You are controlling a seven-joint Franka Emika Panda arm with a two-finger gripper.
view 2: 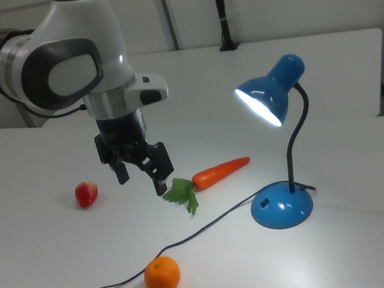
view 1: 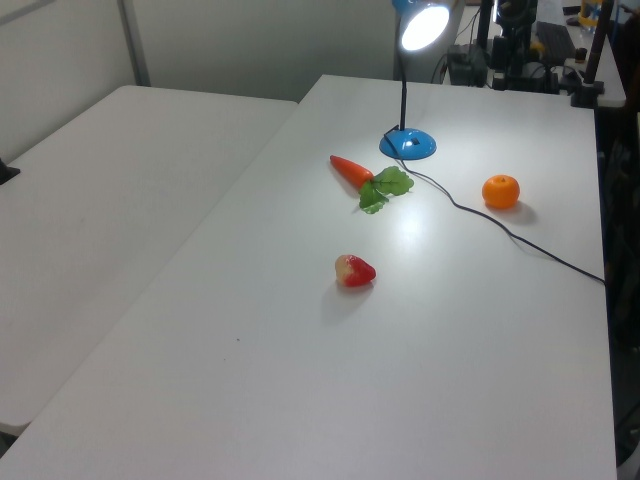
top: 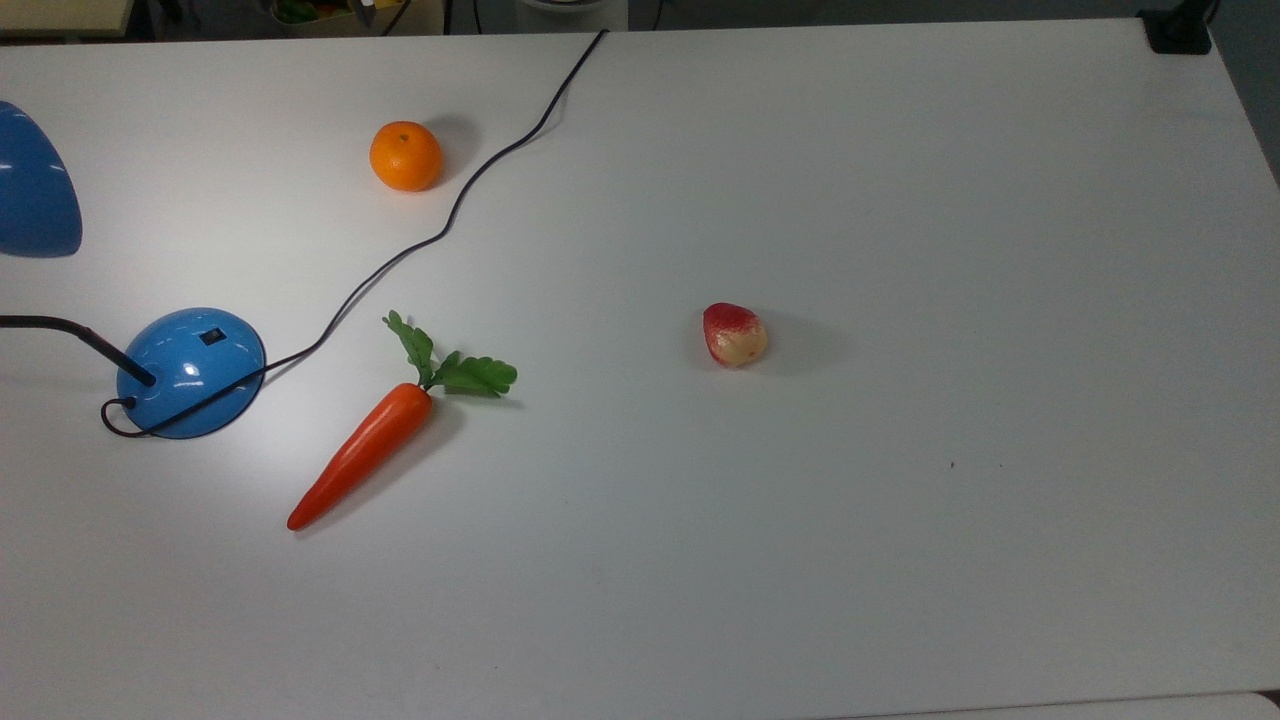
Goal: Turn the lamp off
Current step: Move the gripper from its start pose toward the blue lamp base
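The blue lamp is lit. Its dome base (top: 190,372) sits at the top view's left, with the small black switch (top: 211,337) on top. The black neck (top: 75,331) bends off to the blue shade (top: 35,190). In the right view the shade (view 2: 272,95) glows above the base (view 2: 282,206); in the left view the lit shade (view 1: 424,27) stands over the base (view 1: 408,145). My gripper (view 2: 141,177) hangs open above the table, left of the lamp in the right view, with nothing between its fingers.
The lamp's black cord (top: 450,215) snakes across the white table (top: 900,500) to its far edge. A toy carrot (top: 365,450) lies beside the base, an orange (top: 405,156) beyond the cord, and a red-and-cream fruit (top: 734,335) mid-table.
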